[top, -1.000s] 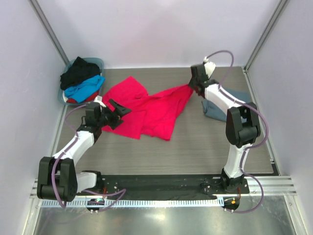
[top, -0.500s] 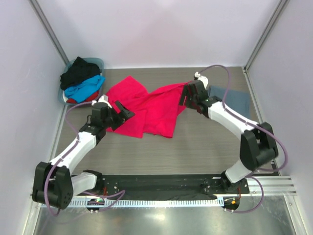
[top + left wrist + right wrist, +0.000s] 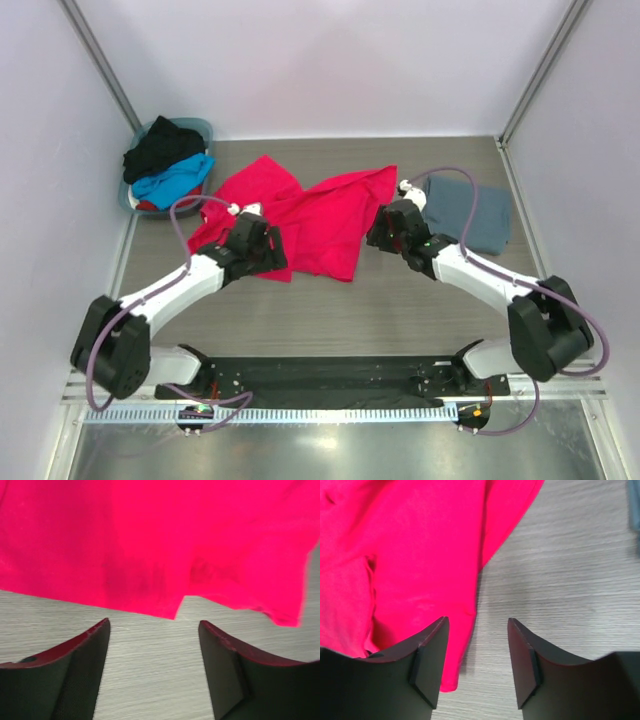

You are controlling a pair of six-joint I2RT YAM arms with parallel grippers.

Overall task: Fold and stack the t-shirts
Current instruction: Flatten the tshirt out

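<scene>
Top external view: five t-shirts, counted by colour. The red-pink t-shirt (image 3: 325,215) lies spread but rumpled on the tabletop (image 3: 400,310), left of centre, with one lobe bunched toward the far left and a wider panel reaching right. The grey-blue t-shirt (image 3: 468,215) lies folded flat on the right side, apart from the red-pink one. The other three are heaped in a teal basket (image 3: 203,127) at the far left corner: a black t-shirt (image 3: 160,145) on top, a bright blue t-shirt (image 3: 175,180) under it, and a sliver of a red t-shirt (image 3: 148,205) at the bottom.

There are two arms. The left gripper (image 3: 265,250) is at the near hem of the red-pink shirt. In the left wrist view its fingers stand spread with only bare wood grain between them, just short of the hem, which steps in a small notch there. The right gripper (image 3: 385,228) sits at the shirt's right edge, between it and the grey-blue fold. In the right wrist view its fingers are also apart, pinching nothing; one finger overlaps the cloth's edge and the other is over bare tabletop.

Bare tabletop runs along the whole near side, between the hem and the arm bases. Pale walls close in the left, far and right sides.
</scene>
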